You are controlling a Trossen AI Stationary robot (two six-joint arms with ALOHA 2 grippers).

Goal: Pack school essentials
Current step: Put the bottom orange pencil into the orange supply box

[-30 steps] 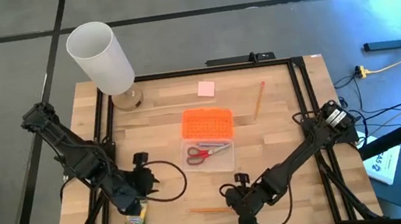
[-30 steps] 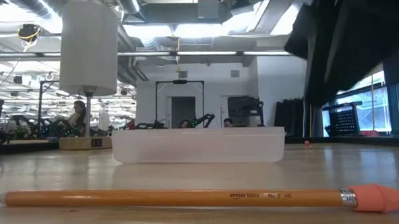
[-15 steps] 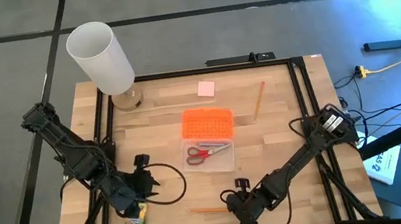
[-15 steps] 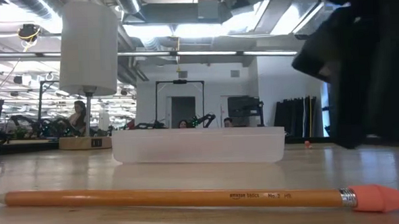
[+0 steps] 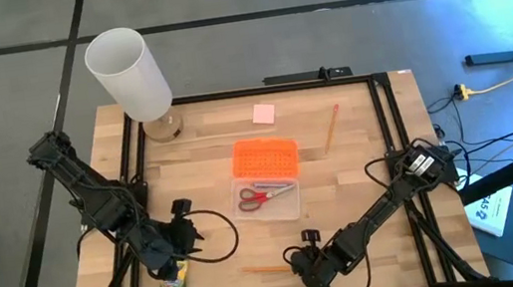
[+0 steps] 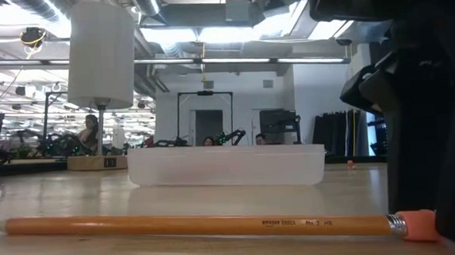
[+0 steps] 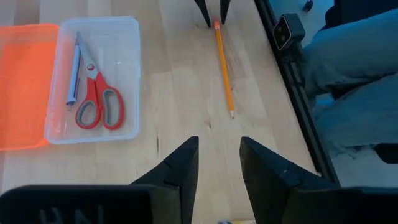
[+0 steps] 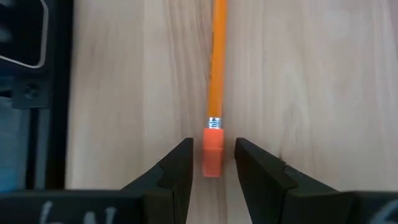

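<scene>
Right tool (image 8: 212, 163) straddles one of two pencils (image 8: 217, 74).

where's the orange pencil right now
In the high view the orange pencil lies flat near the table's front edge, below the clear box, its eraser end between the open fingers of the right tool.

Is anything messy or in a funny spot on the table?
Nothing is spilled or broken. The scissors lie in the clear box. Still scattered outside: a pink sticky-note pad, a pencil at the far side, the crayon box beside the left gripper, and an orange pencil between the right gripper's fingers.
</scene>
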